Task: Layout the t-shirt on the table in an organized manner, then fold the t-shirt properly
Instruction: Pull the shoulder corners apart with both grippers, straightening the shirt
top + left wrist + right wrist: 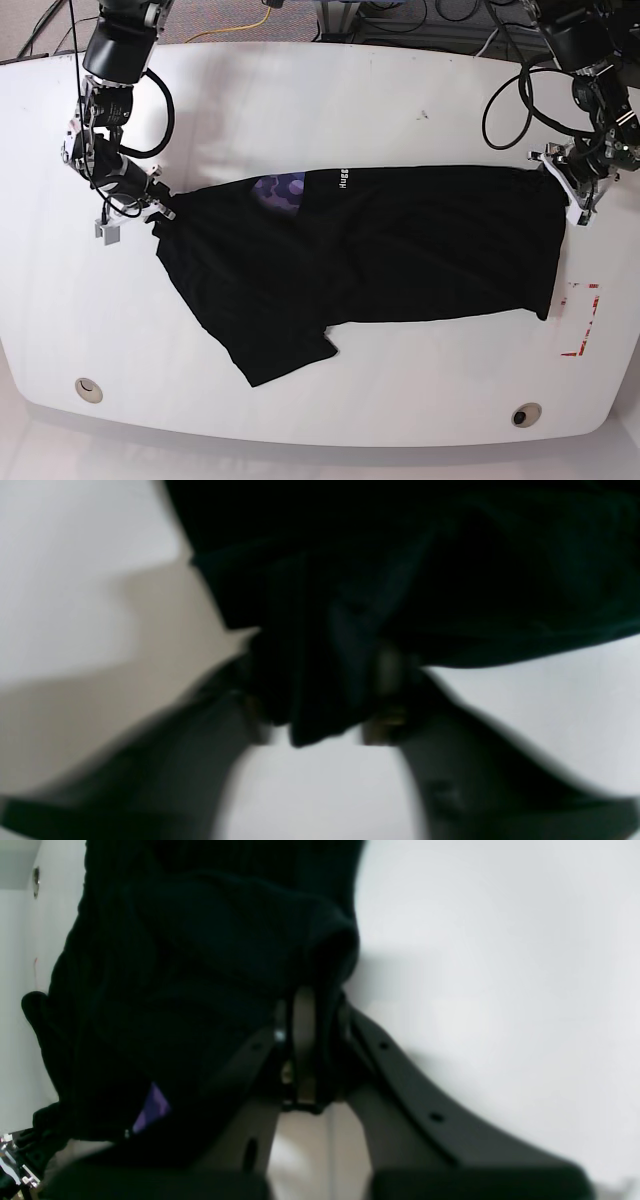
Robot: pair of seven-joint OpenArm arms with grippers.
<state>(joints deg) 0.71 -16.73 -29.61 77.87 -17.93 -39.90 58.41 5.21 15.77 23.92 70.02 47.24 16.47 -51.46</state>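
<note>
The left gripper [320, 715] is pinching a bunched fold of the black t-shirt [400, 570] between its two fingers; the left wrist view is blurry, but the cloth is sitting right between the tips. The right gripper [310, 1050] is squeezing shut on another edge of the t-shirt [175, 990], with cloth wrapping over its fingers.

The wrist views are showing the grips up close. The base view is showing the whole scene, which the wrist views cannot. There the right gripper [150, 205] is holding the shirt's corner on the picture's left, and the left gripper [570, 180] is holding the far corner on the picture's right. The t-shirt [400, 250] is lying stretched between them across the middle of the white table [320, 110], wrinkly, with one sleeve sticking out toward the front edge.

A purple patch [278, 188] is showing near the neck, and the right wrist view is catching a bit of purple [152, 1107] too. Small white letters [341, 179] are sitting beside the patch, too tiny to read.

Red tape marks [585, 320] are lying on the table just past the shirt. Two round grommet holes [89, 389] are sitting near the front edge.
</note>
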